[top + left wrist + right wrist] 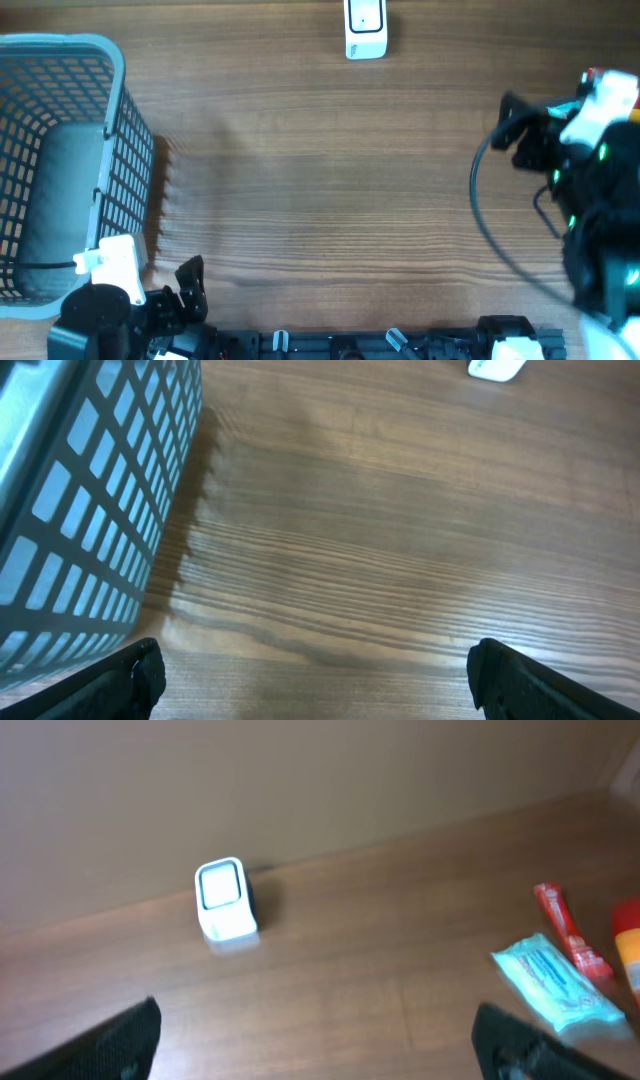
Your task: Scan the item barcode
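Observation:
The white barcode scanner (365, 28) stands at the table's far edge, its window (220, 885) facing my right wrist camera; it also shows at the top of the left wrist view as the scanner (497, 368). Items lie to the right of the right gripper's view: a light-blue packet (555, 982), a red tube (570, 932) and a red-and-yellow item (628, 945) cut by the frame edge. My right gripper (315, 1040) hangs open above bare wood, apart from them. Low at the near left, my left gripper (315, 680) is open and empty beside the basket.
A grey-blue plastic basket (60, 165) fills the left side, its wall (90, 510) close to my left fingers. The right arm (590, 180) and its black cable (485, 215) cover the right edge of the table in the overhead view.

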Action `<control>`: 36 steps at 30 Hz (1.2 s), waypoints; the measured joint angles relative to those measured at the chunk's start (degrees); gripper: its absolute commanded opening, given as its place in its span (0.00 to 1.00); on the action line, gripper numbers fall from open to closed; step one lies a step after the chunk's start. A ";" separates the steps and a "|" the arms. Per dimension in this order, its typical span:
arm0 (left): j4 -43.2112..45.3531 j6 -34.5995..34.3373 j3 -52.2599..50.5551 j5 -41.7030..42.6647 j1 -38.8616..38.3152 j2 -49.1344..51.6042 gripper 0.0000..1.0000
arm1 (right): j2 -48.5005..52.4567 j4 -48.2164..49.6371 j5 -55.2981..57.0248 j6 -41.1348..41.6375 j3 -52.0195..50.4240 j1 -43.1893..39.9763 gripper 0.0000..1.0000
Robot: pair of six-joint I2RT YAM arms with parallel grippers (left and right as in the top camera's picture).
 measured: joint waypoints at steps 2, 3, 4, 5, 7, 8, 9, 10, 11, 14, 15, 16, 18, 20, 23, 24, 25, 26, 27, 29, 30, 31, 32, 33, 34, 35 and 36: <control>-0.04 0.00 0.00 -0.02 0.00 0.00 1.00 | -11.47 9.66 -0.57 0.72 -13.77 0.11 1.00; -0.13 0.00 0.00 0.00 0.00 -0.02 1.00 | -16.85 15.91 -0.85 1.97 -20.85 0.11 1.00; -0.15 0.00 0.00 0.02 0.00 0.00 1.00 | -21.79 23.02 -1.11 3.28 -28.15 0.11 1.00; -0.09 0.00 -0.04 0.02 0.00 0.02 1.00 | -26.29 27.21 -1.46 4.00 -34.32 0.11 1.00; 0.13 0.00 -0.04 0.00 0.00 0.02 1.00 | -34.71 34.45 -2.64 4.85 -45.51 0.11 1.00; -0.04 0.00 -0.04 0.00 0.00 0.00 1.00 | -39.50 36.50 -3.63 5.18 -50.77 0.11 1.00; -0.04 0.00 -0.04 0.02 0.00 -0.02 1.00 | -42.86 37.27 -4.22 5.42 -53.72 0.11 1.00; -0.07 0.00 -0.07 0.09 0.00 0.02 1.00 | -44.85 37.57 -4.46 5.42 -55.15 0.11 1.00; -0.07 0.00 -0.04 0.00 0.00 -0.04 1.00 | -45.97 37.70 -4.46 5.42 -56.08 0.11 1.00; -0.02 0.00 -0.04 0.00 0.00 -0.04 1.00 | -46.38 36.09 -4.46 5.60 -59.23 0.11 1.00; -0.04 0.00 -0.04 0.00 0.00 -0.04 1.00 | -46.42 33.62 -4.46 5.68 -59.91 0.11 1.00; -0.04 0.00 -0.04 0.00 0.00 -0.04 1.00 | -46.42 32.61 -4.44 5.81 -60.50 0.11 1.00; -0.07 0.00 -0.04 0.02 0.00 -0.04 1.00 | -46.42 32.83 -4.46 5.81 -60.50 0.11 1.00; -0.07 0.00 -0.04 0.00 0.00 -0.04 1.00 | -46.42 32.83 -4.46 5.81 -60.50 0.11 1.00; -0.04 0.00 -0.04 0.00 0.00 -0.04 1.00 | -46.42 32.83 -4.46 5.81 -60.50 0.11 1.00; -0.07 0.00 -0.04 0.00 0.00 -0.04 1.00 | -46.42 32.83 -4.46 5.81 -60.50 0.11 1.00; -0.04 0.00 -0.04 0.00 0.00 -0.04 1.00 | -46.42 32.83 -4.46 5.81 -60.50 0.11 1.00; -0.04 0.00 -0.04 0.00 0.00 -0.04 1.00 | -46.42 32.83 -4.46 5.81 -60.50 0.11 1.00; -0.04 0.00 -0.04 0.00 0.00 -0.04 1.00 | -46.42 32.83 -4.46 5.81 -60.50 0.11 1.00; -0.04 0.00 -0.04 0.00 0.00 -0.04 1.00 | -46.42 32.83 -4.46 5.81 -60.50 0.11 1.00; -0.04 0.00 -0.04 0.00 0.00 -0.04 1.00 | -46.42 32.83 -4.46 5.81 -60.50 0.11 1.00; -0.07 0.00 -0.04 0.00 0.00 -0.04 1.00 | -46.42 32.83 -4.46 5.81 -60.50 0.11 1.00; -0.04 0.00 -0.04 0.00 0.00 -0.04 1.00 | -46.42 32.83 -4.46 5.81 -60.50 0.11 1.00; -0.07 0.00 -0.04 0.00 -0.13 -0.04 1.00 | -46.42 32.83 -4.46 5.81 -60.50 0.11 1.00; -0.04 0.00 -0.04 0.00 -0.31 -0.11 1.00 | -46.42 32.83 -4.46 5.81 -60.50 0.11 1.00; 1.84 -0.02 -0.22 0.04 -0.39 -0.76 1.00 | -46.42 32.83 -4.46 5.81 -60.50 0.11 1.00; 6.67 -0.15 -0.76 0.63 -0.33 -2.84 1.00 | -46.42 32.83 -4.46 5.81 -60.50 0.11 1.00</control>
